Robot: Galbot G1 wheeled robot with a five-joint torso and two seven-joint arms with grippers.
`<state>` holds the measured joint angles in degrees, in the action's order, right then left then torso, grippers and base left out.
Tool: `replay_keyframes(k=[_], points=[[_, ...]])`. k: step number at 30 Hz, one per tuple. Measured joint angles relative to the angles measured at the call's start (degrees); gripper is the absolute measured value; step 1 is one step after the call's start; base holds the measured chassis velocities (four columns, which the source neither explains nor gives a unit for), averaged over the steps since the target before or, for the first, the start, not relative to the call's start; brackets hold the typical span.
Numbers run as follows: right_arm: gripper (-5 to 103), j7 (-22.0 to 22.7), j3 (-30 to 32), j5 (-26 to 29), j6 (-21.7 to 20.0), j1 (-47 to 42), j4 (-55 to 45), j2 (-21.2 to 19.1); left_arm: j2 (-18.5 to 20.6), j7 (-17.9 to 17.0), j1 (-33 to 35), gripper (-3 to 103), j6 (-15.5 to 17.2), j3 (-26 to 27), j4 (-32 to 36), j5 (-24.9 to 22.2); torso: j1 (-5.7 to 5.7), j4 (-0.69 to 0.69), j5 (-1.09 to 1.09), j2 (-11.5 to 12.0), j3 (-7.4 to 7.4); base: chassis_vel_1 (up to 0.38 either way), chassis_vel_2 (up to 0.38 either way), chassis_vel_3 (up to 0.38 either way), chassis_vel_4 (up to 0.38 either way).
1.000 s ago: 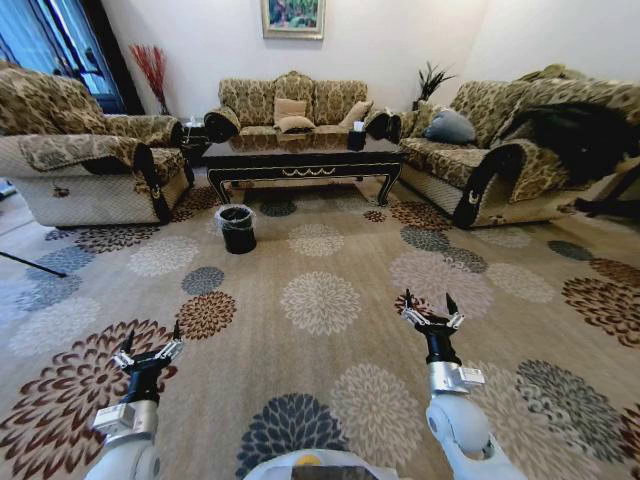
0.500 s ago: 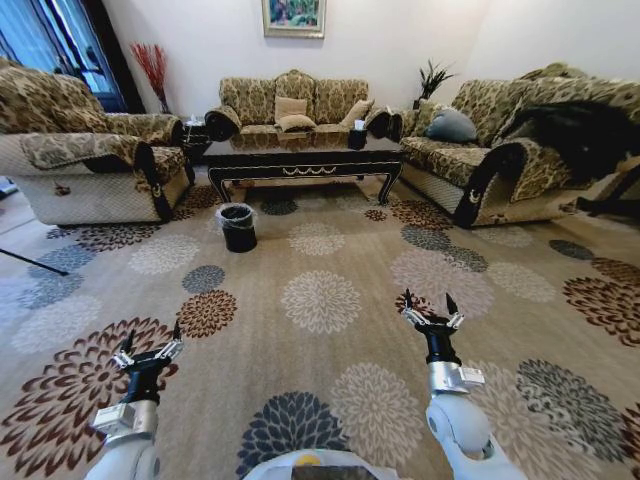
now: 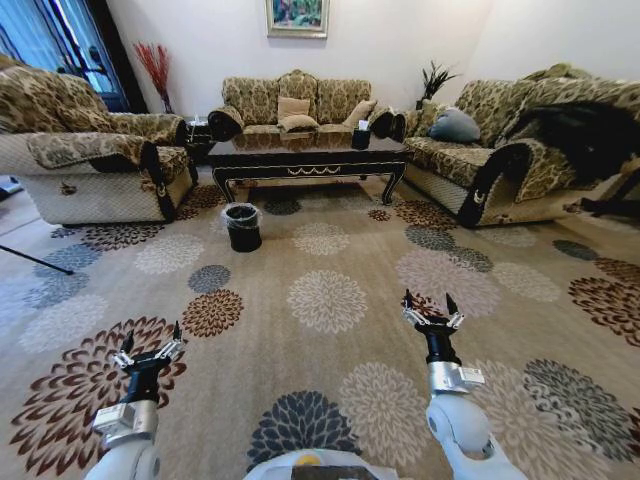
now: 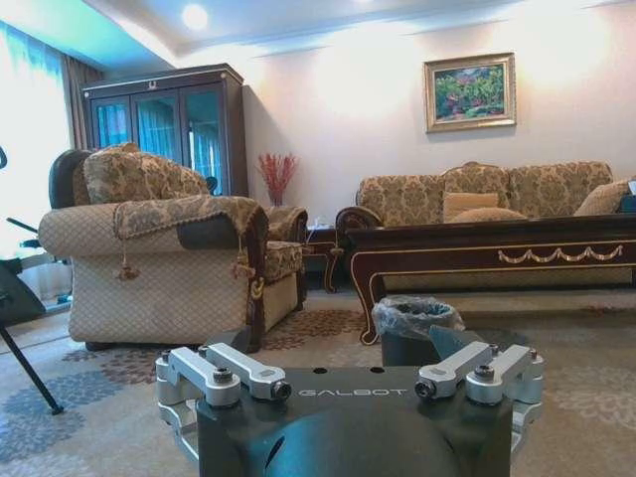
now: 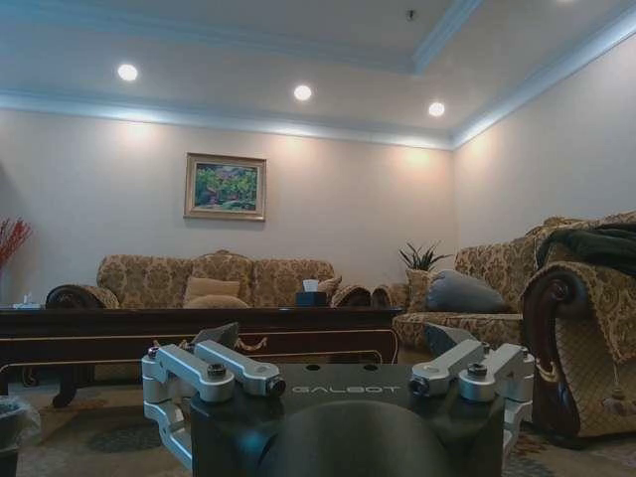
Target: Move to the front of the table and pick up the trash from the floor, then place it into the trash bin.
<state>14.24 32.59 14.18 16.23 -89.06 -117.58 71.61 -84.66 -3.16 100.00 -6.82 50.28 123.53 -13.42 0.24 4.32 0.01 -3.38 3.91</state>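
Observation:
The dark-brown table (image 3: 310, 158) stands far ahead, in front of the back sofa, and its gold-trimmed apron faces me in the left wrist view (image 4: 497, 256) and the right wrist view (image 5: 189, 328). The black trash bin (image 3: 242, 226) with its clear liner sits on the patterned floor (image 3: 320, 300) by the table's left leg; the left wrist view has the trash bin (image 4: 415, 326) straight ahead. The trash is too small to make out on the carpet. My left gripper (image 3: 152, 335) and right gripper (image 3: 428, 300) both hang open and empty, low over the carpet, well short of the table.
Patterned sofas flank the carpet: one on the left (image 3: 90, 160), one at the back (image 3: 295, 105), one on the right (image 3: 510, 150) with a dark garment on it. A black tissue box (image 3: 361, 137) sits on the table. A thin black pole (image 3: 35, 260) lies at the far left.
The whole head picture has shifted slightly, so the camera has moved a little; table and bin sit marginally further right. Both arms keep the same pose, grippers still open.

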Motion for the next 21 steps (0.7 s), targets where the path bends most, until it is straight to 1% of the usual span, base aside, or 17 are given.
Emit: replay_keyframes(k=[21], points=[[100,0.0,0.0,0.0,0.0,0.0,-0.01,0.0,0.0,0.0,0.0,100,0.0,0.0,0.0,0.0,0.0,0.0,-0.01,0.01,0.0,0.0,0.0,0.0,0.0]])
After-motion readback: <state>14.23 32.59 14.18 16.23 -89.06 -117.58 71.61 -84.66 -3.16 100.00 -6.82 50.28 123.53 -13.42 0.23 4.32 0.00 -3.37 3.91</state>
